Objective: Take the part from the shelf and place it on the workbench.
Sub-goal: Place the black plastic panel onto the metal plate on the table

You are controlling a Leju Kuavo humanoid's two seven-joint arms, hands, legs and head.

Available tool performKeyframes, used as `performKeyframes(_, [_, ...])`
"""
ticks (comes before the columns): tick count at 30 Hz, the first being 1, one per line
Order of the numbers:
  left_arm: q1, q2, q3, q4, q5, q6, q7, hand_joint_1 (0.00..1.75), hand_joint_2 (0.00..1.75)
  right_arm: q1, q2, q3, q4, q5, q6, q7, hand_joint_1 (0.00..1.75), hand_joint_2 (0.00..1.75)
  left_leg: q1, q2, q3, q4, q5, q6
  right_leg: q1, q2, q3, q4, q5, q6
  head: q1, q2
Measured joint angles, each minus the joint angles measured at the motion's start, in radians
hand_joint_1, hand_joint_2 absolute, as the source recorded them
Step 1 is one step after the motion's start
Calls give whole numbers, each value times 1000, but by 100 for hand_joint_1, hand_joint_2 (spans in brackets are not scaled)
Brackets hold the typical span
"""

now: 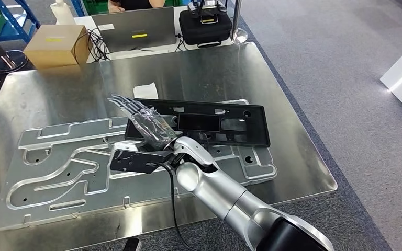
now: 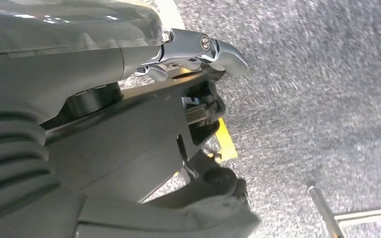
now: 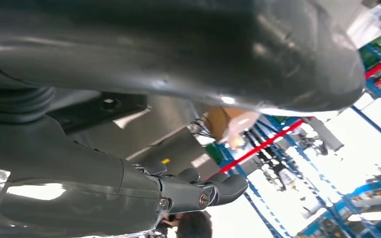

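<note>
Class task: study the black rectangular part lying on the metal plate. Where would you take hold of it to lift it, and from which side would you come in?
Probably best to grip the black part along its free right-hand end, coming in from the right. It lies flat and long on the plate, so an end edge lets fingers reach under. The right hand already covers its left end.
</note>
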Motion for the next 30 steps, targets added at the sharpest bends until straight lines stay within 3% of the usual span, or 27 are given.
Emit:
performKeyframes(2, [-1, 0, 0, 0, 0, 1, 3, 0, 0, -2, -5, 0, 8, -2, -5, 0, 0, 0, 6, 0, -17, 10, 8, -10, -14, 0, 72, -97, 44, 12, 0, 0])
performKeyframes(4, [-2, 1, 0, 0, 0, 1, 4, 0, 0, -5, -5, 0, 12, -4, -8, -2, 0, 0, 11, -3, -29, 18, 18, -25, -16, 5, 145, -212, 78, 16, 0, 0])
performKeyframes(6, [-4, 1, 0, -1, 0, 1, 3, 0, 0, -9, -6, 0, 15, -5, -12, -5, 0, 0, 11, -5, -34, 18, 32, -43, -10, 13, 155, -242, 89, 2, 0, 0])
performKeyframes(8, [-2, 1, 0, -1, 0, 1, 3, 0, 0, -11, -6, 0, 20, -5, -15, -6, 0, 0, 16, -6, -38, 11, 46, -60, -5, 14, 140, -240, 106, -22, 0, 0])
performKeyframes(9, [-1, 1, 0, -1, 0, 1, 3, 0, 0, -10, -6, 0, 23, -6, -16, -6, 0, 0, 19, -5, -45, 15, 38, -66, -3, 11, 131, -240, 116, -35, 0, 0])
performKeyframes(10, [0, 1, 0, -1, 0, 1, 2, 0, 0, -10, -6, 0, 25, -6, -16, -7, 0, 0, 22, -4, -58, 37, 8, -68, -1, 9, 120, -242, 127, -47, -1, 0])
performKeyframes(11, [0, 1, 0, -1, -1, 1, 2, 0, 0, -9, -6, 0, 28, -6, -17, -7, 0, 0, 23, -2, -77, 83, -41, -68, 0, 6, 106, -243, 140, -57, -3, 0])
performKeyframes(13, [-3, 1, 0, -1, -1, 1, 1, 0, 0, -8, -6, 0, 33, -6, -17, -7, 0, 0, 21, -1, -117, 226, -159, -64, 8, 2, 73, -242, 164, -69, -5, 0])
performKeyframes(14, [-4, 1, 0, -1, -1, 1, 1, 0, 0, -7, -7, 0, 35, -6, -17, -7, 0, 0, 18, -1, -125, 293, -192, -62, 13, 1, 56, -241, 177, -71, -6, 0])
performKeyframes(15, [-5, 1, 0, -1, -1, 2, 2, 0, 0, -5, -8, 0, 38, -6, -17, -7, 0, 0, 14, -1, -118, 335, -201, -59, 17, 0, 39, -240, 188, -73, -6, 0])
performKeyframes(16, [-5, 2, 0, -1, -1, 2, 2, 0, 0, -4, -9, 0, 40, -6, -17, -7, 0, 0, 10, -1, -94, 344, -187, -56, 21, 0, 23, -238, 199, -73, -6, 0])
performKeyframes(17, [-5, 2, 0, -1, -1, 2, 2, 0, 0, -4, -9, 0, 42, -6, -17, -7, 0, 0, 5, -1, -52, 317, -164, -51, 23, -1, 10, -236, 209, -72, -6, 0])
performKeyframes(18, [-5, 2, 0, -1, -1, 3, 3, 0, 0, -4, -10, 0, 43, -6, -17, -7, 0, 0, 0, -1, 8, 254, -152, -43, 25, -1, -1, -233, 218, -71, -6, 0])
performKeyframes(20, [-9, 3, 0, -1, -2, 6, 7, 0, 0, -6, -10, 0, 42, -6, -18, -7, 0, 0, -9, 0, 118, 109, -165, -28, 28, -2, -16, -230, 237, -64, -5, 0])
performKeyframes(21, [-11, 3, 0, -1, -2, 9, 9, 0, 0, -8, -11, 0, 42, -5, -18, -6, 0, 0, -14, 0, 148, 59, -178, -22, 27, -3, -20, -231, 246, -59, -6, 0])
performKeyframes(23, [-11, 4, 0, -1, -4, 15, 18, 0, 0, -8, -12, 0, 42, -5, -18, -5, 0, 0, -17, 1, 151, 33, -172, -14, 26, -5, -20, -239, 266, -46, -9, 0])
performKeyframes(24, [-10, 5, 0, -1, -7, 15, 24, 0, 0, -9, -14, 0, 42, -5, -17, -4, 0, 0, -15, 3, 147, 25, -160, -8, 25, -4, -23, -239, 265, -40, -11, 0])
performKeyframes(25, [-10, 7, 0, -1, -10, 12, 31, 0, 0, -9, -16, 0, 42, -5, -17, -1, 0, 0, -13, 5, 141, 19, -145, -1, 25, -2, -29, -228, 247, -33, -10, 0])
performKeyframes(26, [-11, 11, -1, -1, -13, 7, 39, 0, 0, -10, -19, 0, 43, -5, -18, 1, 0, 0, -10, 8, 132, 13, -129, 4, 23, -1, -41, -197, 207, -27, -7, 0])
performKeyframes(28, [-11, 22, -2, -1, -17, -2, 51, 0, 0, -9, -22, 0, 43, -5, -18, 5, 0, 0, -9, 10, 103, 12, -102, 10, 16, 1, -72, -82, 100, -15, -2, 0])
performKeyframes(29, [-10, 27, -2, -1, -19, -2, 55, 0, 0, -8, -24, 0, 45, -5, -19, 6, 0, 0, -9, 11, 86, 12, -90, 9, 12, 0, -84, -20, 67, -10, -2, 0])
performKeyframes(30, [-9, 32, -2, -1, -20, 0, 59, 0, 0, -6, -25, 0, 46, -5, -19, 6, 0, 0, -8, 12, 69, 14, -78, 8, 8, 0, -84, 22, 60, -5, -2, 0])
